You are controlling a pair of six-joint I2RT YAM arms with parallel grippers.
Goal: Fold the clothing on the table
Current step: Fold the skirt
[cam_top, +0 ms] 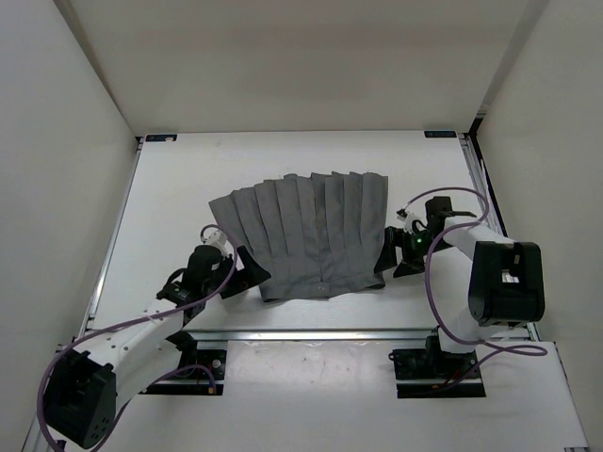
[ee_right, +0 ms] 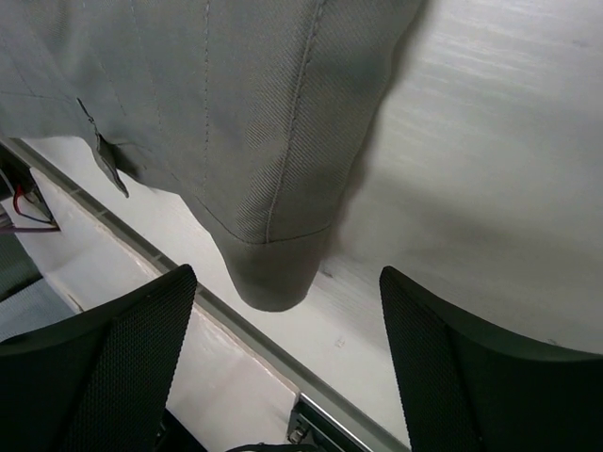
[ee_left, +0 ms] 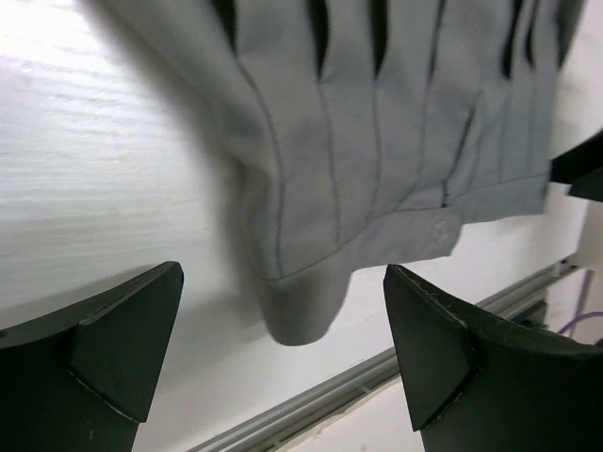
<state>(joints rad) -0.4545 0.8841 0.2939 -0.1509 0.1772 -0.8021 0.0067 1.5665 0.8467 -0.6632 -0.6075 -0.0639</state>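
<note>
Top external view: grey pleated clothing spread flat near the middle of the white table, fanned hem toward the far wall, plain waistband along the near edge, long axis running left to right, pleats running near to far. Waistband's two near corners just beside the arms: left corner by the left gripper, right corner by the right gripper, each arm about equally close to its own corner. Seen from the left wrist, corner lying ahead of and between the fingers, untouched; jaws spread wide, holding nothing. Same from the right wrist: rounded corner between wide-spread jaws, no contact visible, nothing pinched. Likely next: lower onto both corners, pinch, carry the waistband toward the far hem.
</note>
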